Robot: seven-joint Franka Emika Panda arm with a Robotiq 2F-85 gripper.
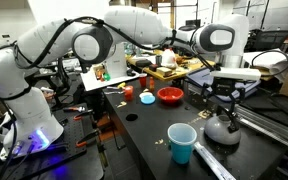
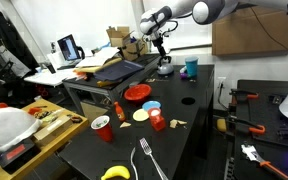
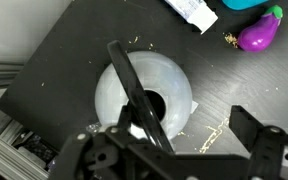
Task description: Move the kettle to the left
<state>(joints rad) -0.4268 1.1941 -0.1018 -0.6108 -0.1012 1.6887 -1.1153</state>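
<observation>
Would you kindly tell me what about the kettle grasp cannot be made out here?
- Whether the pincer touches the kettle handle: the wrist view looks straight down, hiding the height gap.
- The same gap: in both exterior views, too small and blurred.
- Teal object: wrist view, cut off by the top edge.

No text, label, brand, number or sign can be read in any view. Any lettering on the white packet [image 3: 194, 12] in the wrist view or the lit laptop screen [image 2: 69, 46] is too blurred to be made out.
</observation>
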